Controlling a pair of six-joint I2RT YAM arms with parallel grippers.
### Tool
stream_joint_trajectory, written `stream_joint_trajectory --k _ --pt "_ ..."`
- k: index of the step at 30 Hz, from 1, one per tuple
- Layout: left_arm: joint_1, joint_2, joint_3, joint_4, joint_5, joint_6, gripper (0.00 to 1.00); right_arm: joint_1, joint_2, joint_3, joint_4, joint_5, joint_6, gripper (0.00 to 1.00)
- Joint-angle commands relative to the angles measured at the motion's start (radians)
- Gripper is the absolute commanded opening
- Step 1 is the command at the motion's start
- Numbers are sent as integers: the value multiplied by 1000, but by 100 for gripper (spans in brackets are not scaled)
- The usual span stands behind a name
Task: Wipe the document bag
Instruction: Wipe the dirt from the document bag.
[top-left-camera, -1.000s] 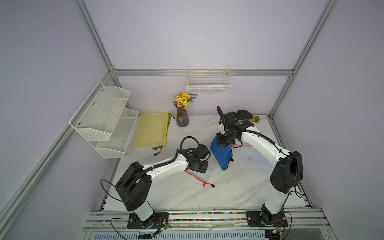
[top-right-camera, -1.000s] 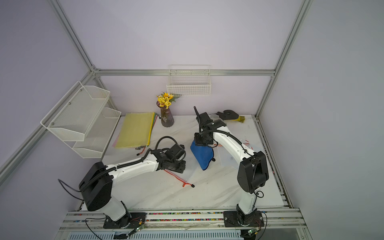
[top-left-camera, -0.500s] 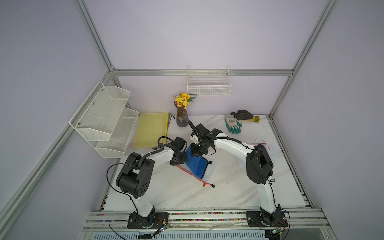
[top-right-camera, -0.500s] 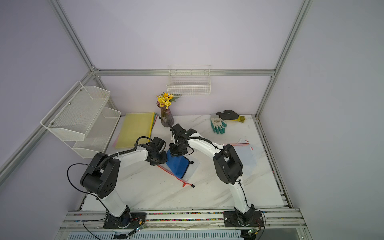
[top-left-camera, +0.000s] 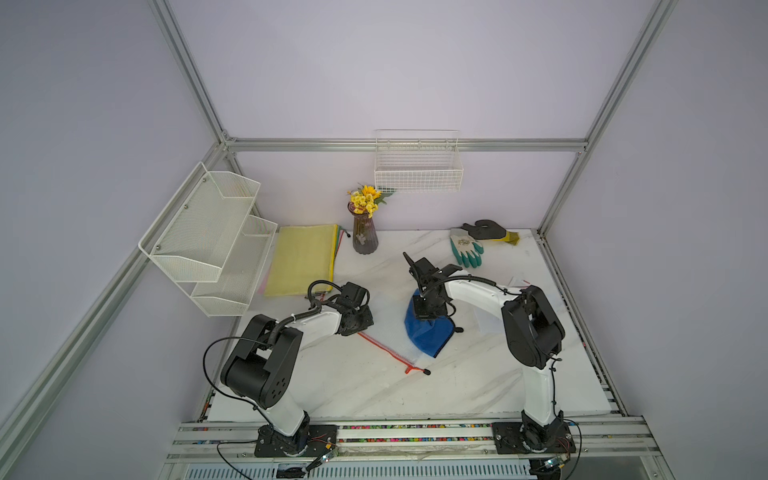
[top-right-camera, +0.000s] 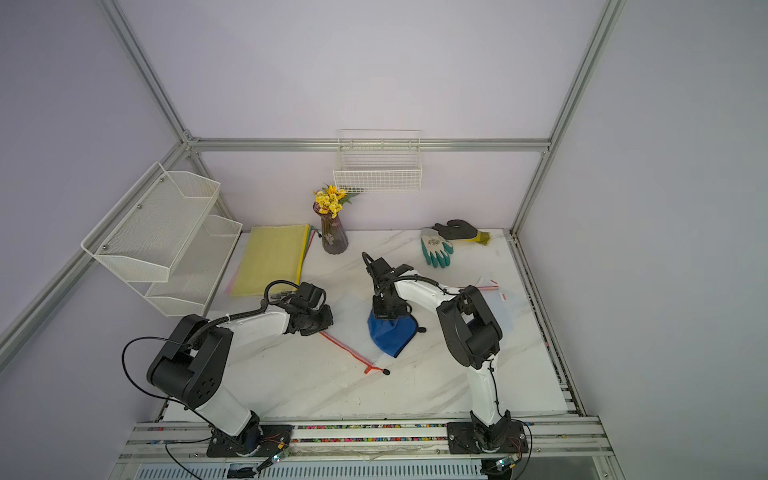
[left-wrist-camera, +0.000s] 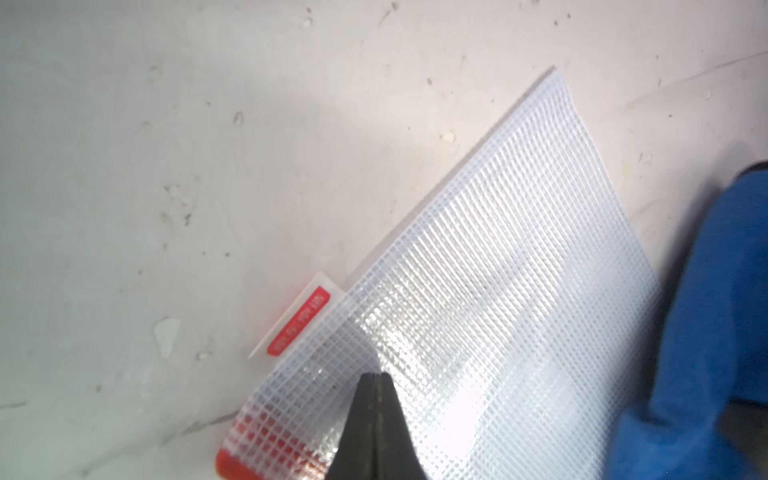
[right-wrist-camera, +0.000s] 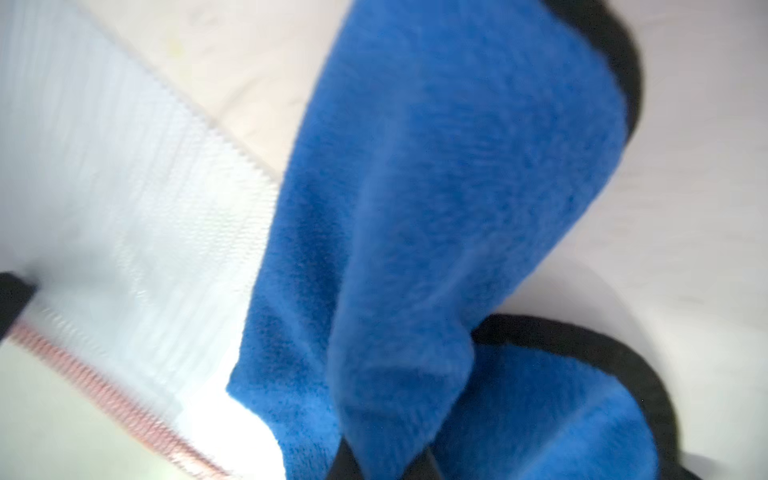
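In both top views the document bag (top-left-camera: 387, 329) (top-right-camera: 352, 328), a clear mesh pouch with a red zipper edge (top-left-camera: 384, 350), lies flat near the middle of the white marble table (top-left-camera: 457, 386) (top-right-camera: 415, 386), between the two arms. The left gripper (top-left-camera: 363, 321) (top-right-camera: 325, 320) sits low over the bag's corner nearest the yellow folders (top-left-camera: 301, 259). The right gripper (top-left-camera: 427, 315) (top-right-camera: 389, 314) points down over the bag's opposite end with a blue cloth (top-left-camera: 428, 337) (top-right-camera: 390, 337) hanging from it and spreading across the mesh. A vase of yellow flowers (top-left-camera: 364, 232), two gloves (top-left-camera: 467, 249) and a wire basket (top-left-camera: 417, 176) stand well apart at the back. In the left wrist view the left gripper (left-wrist-camera: 377, 379) has its jaws pressed together, with the tip over the mesh close to the red zipper corner; whether it touches the bag cannot be told. The document bag (left-wrist-camera: 498, 291) carries a small red label tab (left-wrist-camera: 300, 322) on its edge, and the blue cloth (left-wrist-camera: 715, 311) covers the far part of it. The right wrist view is blurred. The right gripper (right-wrist-camera: 382, 465) is clamped on a bunched fold of the blue cloth (right-wrist-camera: 415, 208), which drapes over the document bag (right-wrist-camera: 124, 208) beside the zipper.
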Motion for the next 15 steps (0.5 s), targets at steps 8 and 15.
stream_joint_trajectory --k 8,15 --pt "0 10 -57 -113 17 -77 0 181 59 211 -34 -402 -61 0" --pt "1 -9 -77 -111 1 -100 0 130 128 43 85 -394 89 0"
